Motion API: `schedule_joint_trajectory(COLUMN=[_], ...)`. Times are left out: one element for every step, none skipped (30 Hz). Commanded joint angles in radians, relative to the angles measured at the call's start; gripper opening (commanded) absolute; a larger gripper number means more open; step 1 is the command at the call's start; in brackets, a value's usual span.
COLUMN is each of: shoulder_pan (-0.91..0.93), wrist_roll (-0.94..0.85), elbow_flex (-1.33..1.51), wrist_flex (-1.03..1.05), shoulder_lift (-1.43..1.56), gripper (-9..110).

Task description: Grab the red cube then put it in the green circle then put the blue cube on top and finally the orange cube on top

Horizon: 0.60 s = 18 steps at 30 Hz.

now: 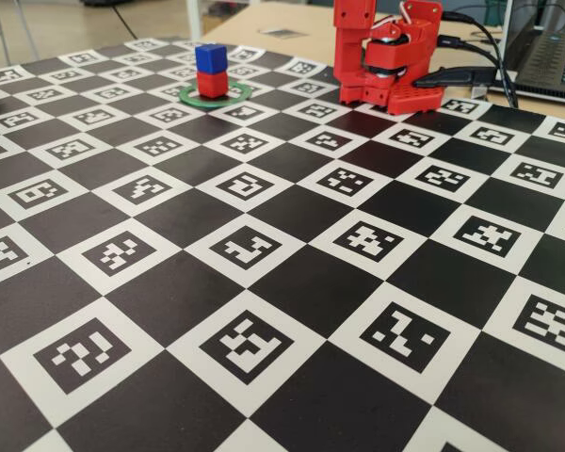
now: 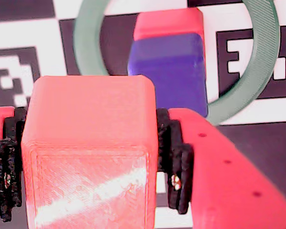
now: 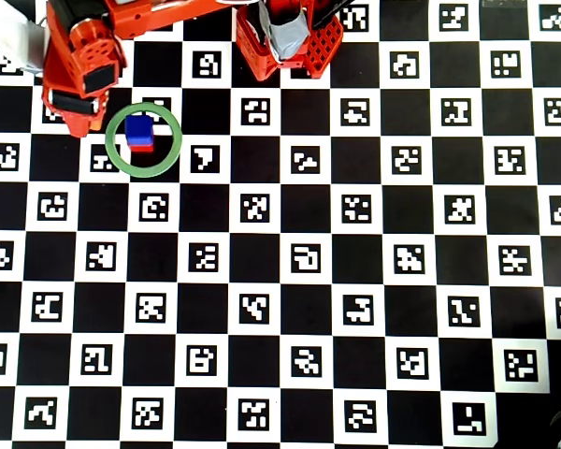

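Note:
In the wrist view my gripper is shut on the orange cube, held between the black pads. Beyond it the blue cube sits on the red cube inside the green circle. The overhead view shows the gripper just left of the ring, with the blue cube on the red cube; the orange cube is hidden there. The fixed view shows the blue cube on the red cube in the ring.
The table is a black and white checkerboard mat with printed markers. The arm's red base stands at the top of the overhead view. In the fixed view the red arm is at the back right, with cables and a laptop behind it.

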Motion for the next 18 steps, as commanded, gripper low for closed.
schedule_joint_trajectory(shoulder_pan=[-0.025, -0.029, -0.034, -0.037, -0.038, -0.041, -0.041, -0.041, -0.041, -0.041, -0.041, -0.041, -0.041, -0.041, -0.040, -0.040, -0.038, -0.037], wrist_roll=[-0.026, -0.031, -0.032, -0.035, -0.038, -0.040, -0.043, -0.044, -0.046, -0.051, -0.055, -0.060, -0.061, -0.064, -0.066, -0.067, -0.067, -0.069], elbow_flex=[0.012, 0.023, 0.035, 0.046, 0.058, 0.067, 0.077, 0.084, 0.094, 0.104, 0.117, 0.129, 0.140, 0.150, 0.160, 0.170, 0.183, 0.193], wrist_flex=[0.092, 0.100, 0.100, 0.100, 0.100, 0.100, 0.100, 0.100, 0.100, 0.100, 0.100, 0.097, 0.094, 0.089, 0.084, 0.080, 0.071, 0.063], shoulder_lift=[0.124, 0.129, 0.130, 0.132, 0.130, 0.127, 0.121, 0.112, 0.107, 0.103, 0.100, 0.100, 0.100, 0.100, 0.100, 0.100, 0.100, 0.100], gripper=[2, 2, 2, 2, 2, 2, 2, 2, 2, 2, 2, 2, 2, 2, 2, 2, 2, 2])
